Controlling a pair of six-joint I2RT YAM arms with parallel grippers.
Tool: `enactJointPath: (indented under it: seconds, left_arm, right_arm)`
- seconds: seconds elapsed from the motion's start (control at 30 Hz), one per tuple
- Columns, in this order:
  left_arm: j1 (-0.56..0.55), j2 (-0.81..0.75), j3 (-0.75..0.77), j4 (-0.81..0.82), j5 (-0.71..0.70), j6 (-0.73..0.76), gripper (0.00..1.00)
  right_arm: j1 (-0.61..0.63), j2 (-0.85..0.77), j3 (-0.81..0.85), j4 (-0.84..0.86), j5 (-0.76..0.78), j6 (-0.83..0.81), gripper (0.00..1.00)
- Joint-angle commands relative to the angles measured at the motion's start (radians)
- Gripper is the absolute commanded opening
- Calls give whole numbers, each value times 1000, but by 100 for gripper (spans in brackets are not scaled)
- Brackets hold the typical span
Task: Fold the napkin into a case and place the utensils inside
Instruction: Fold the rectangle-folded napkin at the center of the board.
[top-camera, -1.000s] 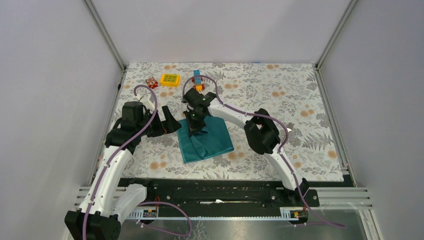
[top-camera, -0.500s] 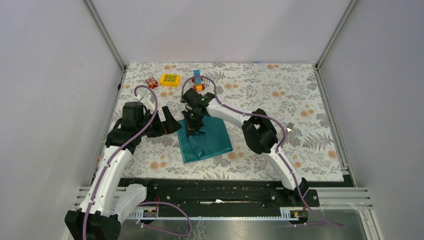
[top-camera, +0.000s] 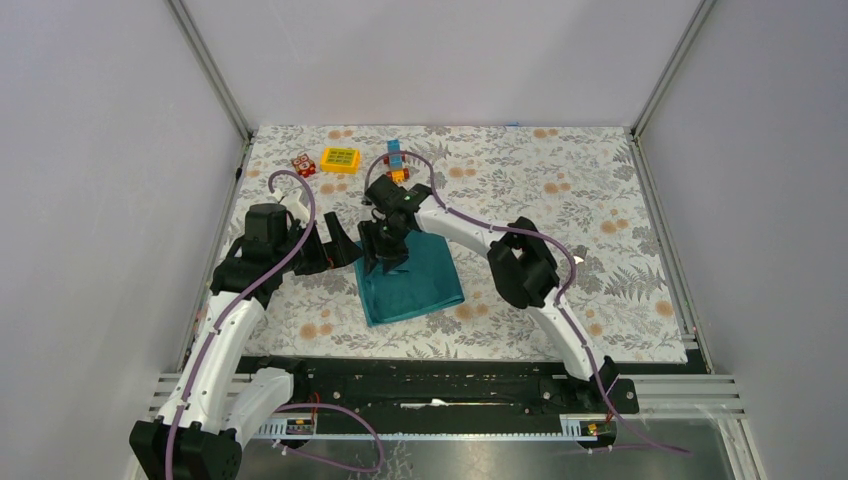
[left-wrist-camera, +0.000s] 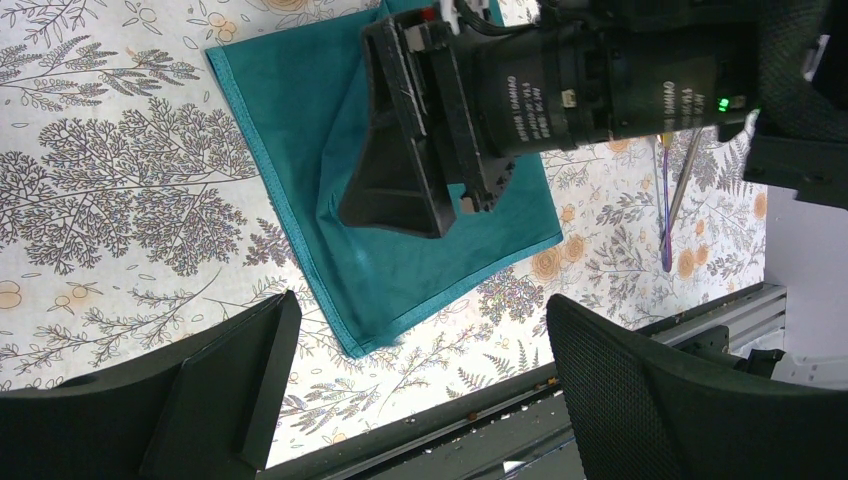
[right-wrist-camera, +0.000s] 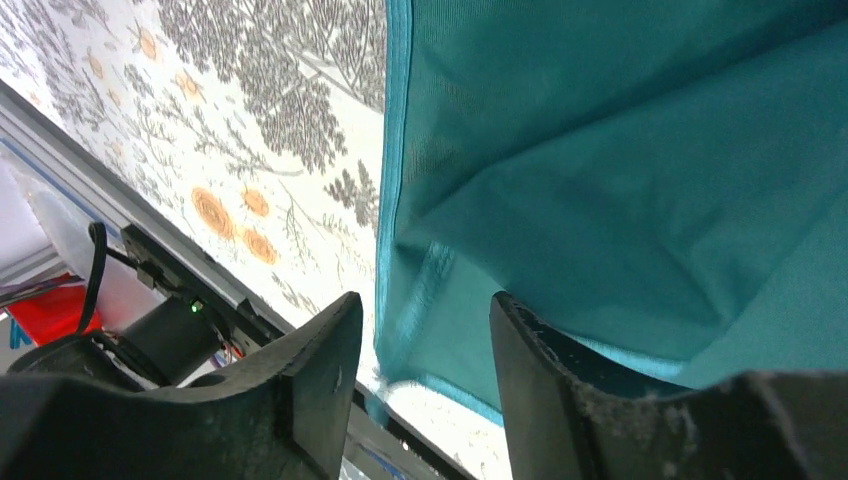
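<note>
Left arm (top-camera: 225, 335) and right arm (top-camera: 565, 330) — white link shells, black joint housings, black wedge-shaped fingers (left-wrist-camera: 395, 190) — each trailed by a purple cable (top-camera: 288, 172); right wrist motor (left-wrist-camera: 590, 90) bears white lettering and a green light (left-wrist-camera: 722, 103).

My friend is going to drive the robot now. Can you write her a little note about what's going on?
Left gripper: open, empty, beside the napkin.
Right gripper: open, low over the napkin's hemmed edge.
Utensils: lying on the table, outside the napkin.
Done: the napkin looks partly folded.
Left: finish the case, then put both utensils inside.
</note>
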Motion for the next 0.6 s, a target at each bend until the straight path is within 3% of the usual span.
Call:
enactJointPath:
  seconds: [0.0, 0.1, 0.23, 0.37, 0.57]
  left_arm:
    - [-2, -3, -3, 39, -2, -4, 99]
    - [-2, -5, -3, 40, -5, -5, 99]
    - [-1, -3, -3, 38, -7, -7, 99]
    - [-1, 0, -3, 39, -4, -6, 99]
    - [-2, -1, -3, 38, -2, -4, 99]
  right_arm:
    - [13, -164, -67, -31, -21, 15, 60]
    - [0, -263, -175, 4, -7, 19, 64]
    - [-56, -387, -399, 185, -56, 70, 69]
    - [-132, -416, -546, 315, -114, 105, 71]
    - [-197, -362, -566, 391, -163, 103, 71]
